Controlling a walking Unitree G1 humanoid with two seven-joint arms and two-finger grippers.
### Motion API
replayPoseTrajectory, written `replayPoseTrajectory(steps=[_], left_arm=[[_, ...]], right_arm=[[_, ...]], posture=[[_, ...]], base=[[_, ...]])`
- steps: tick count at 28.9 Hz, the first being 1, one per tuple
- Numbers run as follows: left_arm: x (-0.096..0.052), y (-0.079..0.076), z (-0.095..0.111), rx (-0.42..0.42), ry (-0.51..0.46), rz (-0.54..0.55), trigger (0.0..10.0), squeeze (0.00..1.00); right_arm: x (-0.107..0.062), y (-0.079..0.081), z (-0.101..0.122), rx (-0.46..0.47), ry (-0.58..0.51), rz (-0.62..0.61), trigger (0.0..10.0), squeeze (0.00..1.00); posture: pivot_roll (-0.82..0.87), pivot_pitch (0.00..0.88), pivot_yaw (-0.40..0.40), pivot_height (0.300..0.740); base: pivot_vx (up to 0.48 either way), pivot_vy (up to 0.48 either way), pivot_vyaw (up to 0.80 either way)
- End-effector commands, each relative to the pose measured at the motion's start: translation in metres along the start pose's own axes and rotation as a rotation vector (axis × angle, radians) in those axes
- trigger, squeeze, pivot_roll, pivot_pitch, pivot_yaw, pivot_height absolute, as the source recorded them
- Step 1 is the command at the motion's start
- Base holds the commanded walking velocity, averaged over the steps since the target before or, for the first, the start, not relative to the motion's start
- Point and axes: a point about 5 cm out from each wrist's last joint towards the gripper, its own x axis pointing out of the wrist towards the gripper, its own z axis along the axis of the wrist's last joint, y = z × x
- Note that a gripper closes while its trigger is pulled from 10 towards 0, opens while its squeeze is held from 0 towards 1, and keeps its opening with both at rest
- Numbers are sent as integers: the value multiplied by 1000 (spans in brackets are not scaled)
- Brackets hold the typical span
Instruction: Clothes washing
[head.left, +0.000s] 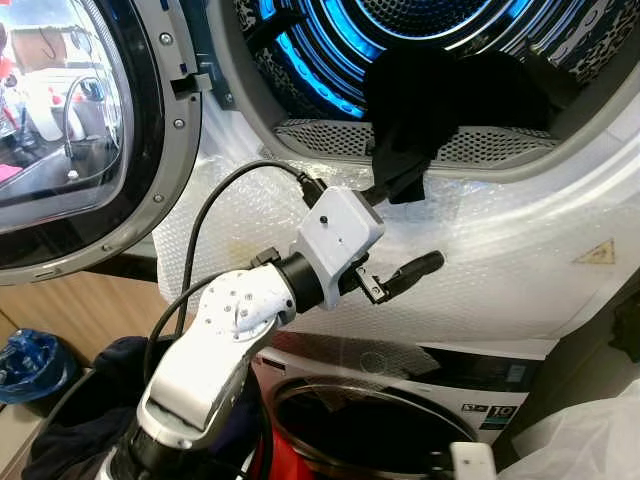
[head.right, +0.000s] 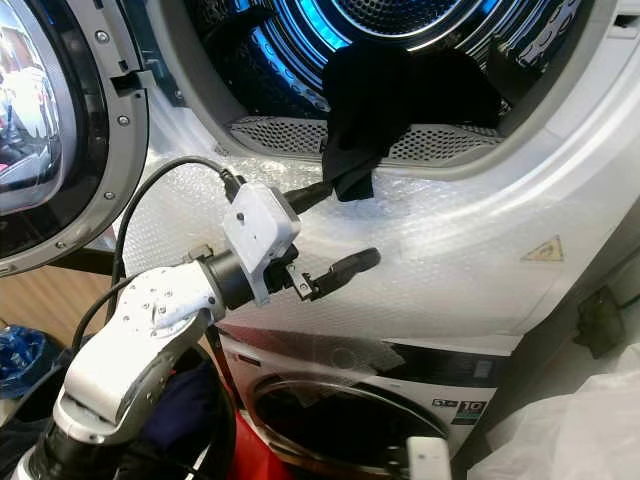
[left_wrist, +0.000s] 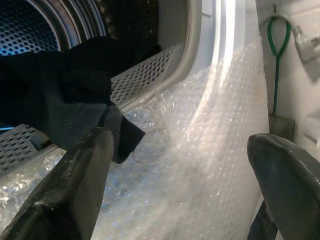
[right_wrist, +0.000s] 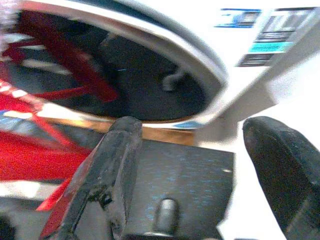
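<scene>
A black garment hangs over the front rim of the upper machine's drum, which is lit blue inside. One corner of the garment droops onto the bubble-wrapped front panel. My left gripper is raised just below that corner and stands open, nothing between its fingers. One finger sits close under the hanging corner. My right gripper is low down and open, facing the lower machine's round door, with red shapes seen beside it.
The upper machine's door is swung open to the left. Below is a second machine with a dark porthole. A basket of dark clothes sits at lower left beside a blue object. A white plastic bag lies at lower right.
</scene>
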Motion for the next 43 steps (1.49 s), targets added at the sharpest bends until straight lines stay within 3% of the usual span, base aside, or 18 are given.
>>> replayPoseTrajectory(steps=[1, 9, 15, 20, 29, 30, 33, 34, 35, 37, 38, 39, 40, 41, 42, 43], left_arm=[[-3, -5, 1, 0, 7, 19, 10000, 0], [-14, -5, -4, -32, 44, 161, 10000, 0], [-20, -8, -6, -81, 24, 259, 10000, 0], [-10, -3, -13, -224, -41, 270, 10000, 0], [2, 16, -31, -224, -13, 318, 10000, 0], [4, 18, -34, -236, -1, 323, 0, 0], [6, 18, -37, -236, 11, 313, 0, 0], [8, 17, -39, -236, 16, 298, 6314, 0], [11, 14, -40, -237, 16, 274, 10000, 0], [15, 10, -40, -245, 5, 233, 10000, 0], [17, 10, -39, -242, 1, 222, 8549, 0], [19, 9, -38, -237, -10, 208, 1412, 0], [21, 9, -38, -237, -16, 205, 1412, 0], [25, 8, -35, -231, -29, 180, 0, 0], [28, 7, -32, -215, -36, 163, 4784, 0], [29, 7, -32, -206, -40, 157, 4784, 0]], right_arm=[[-3, 2, -9, 47, 37, -15, 10000, 0], [-11, -7, -33, 12, 128, -88, 10000, 0], [-19, -5, -51, -17, 190, -68, 10000, 0], [-17, 2, -47, -33, 181, -45, 10000, 0], [-12, 7, -35, -19, 139, -26, 10000, 0], [-12, 8, -35, -21, 137, -24, 10000, 0], [-13, 7, -36, -17, 139, -26, 10000, 0], [-14, 7, -38, -18, 144, -26, 10000, 0], [-14, 7, -40, -21, 147, -25, 10000, 0], [-16, 8, -42, -22, 153, -23, 10000, 0], [-16, 8, -42, -22, 154, -21, 10000, 0], [-16, 9, -43, -22, 154, -19, 10000, 0], [-16, 9, -43, -21, 154, -17, 10000, 0], [-16, 10, -43, -22, 154, -14, 10000, 0], [-16, 11, -43, -19, 152, -12, 10000, 0], [-16, 11, -43, -16, 150, -12, 10000, 0]], posture=[[124, 0, 77, 740], [127, 0, 66, 740], [151, 0, 53, 740], [150, 0, 43, 740], [122, 0, 45, 740], [114, 0, 48, 740], [113, 0, 48, 740], [114, 0, 48, 740], [113, 0, 49, 740], [115, 0, 49, 740], [111, 0, 51, 740], [107, 0, 52, 740], [107, 0, 52, 740], [105, 0, 53, 740], [101, 0, 55, 740], [99, 0, 55, 740]], base=[[0, 0, 0], [0, 0, 0], [0, 0, 0], [0, 0, 0], [0, 0, 0], [0, 0, 0], [0, 0, 0], [0, 0, 0], [0, 0, 0], [0, 0, 0], [0, 0, 0], [0, 0, 0], [0, 0, 0], [0, 0, 0], [0, 0, 0], [0, 0, 0]])
